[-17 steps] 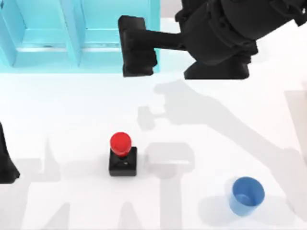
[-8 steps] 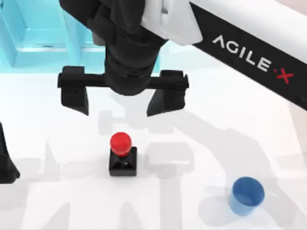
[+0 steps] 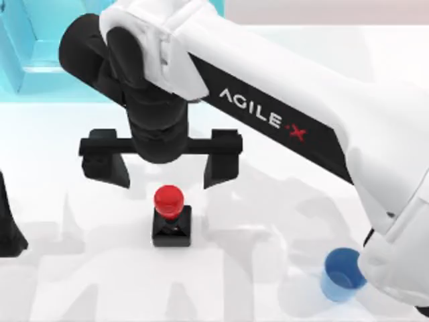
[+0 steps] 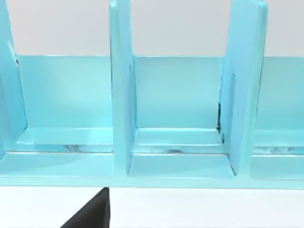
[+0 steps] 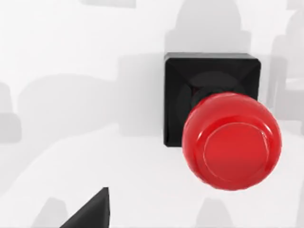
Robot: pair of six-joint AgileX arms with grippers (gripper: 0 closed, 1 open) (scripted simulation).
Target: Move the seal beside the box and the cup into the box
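The seal point(image 3: 170, 216), a black square block with a glossy red knob, stands upright on the white table near the middle. My right gripper point(image 3: 163, 168) hangs open just behind and above it, its two black fingers spread wider than the seal. The right wrist view looks straight down on the seal point(image 5: 223, 128). The blue cup point(image 3: 340, 275) stands at the front right, partly covered by my right arm. The light blue box point(image 3: 40, 47) with dividers sits at the back left and also appears in the left wrist view as the box point(image 4: 180, 142). My left arm point(image 3: 8, 228) is parked at the left edge.
My right arm point(image 3: 301, 127) stretches diagonally from the front right across the table to the middle, over the cup's side. White table surface lies to the left of and in front of the seal.
My right arm has swung from the back of the table over the middle, and its open gripper has come down closer to the seal. Seal and cup have not moved.
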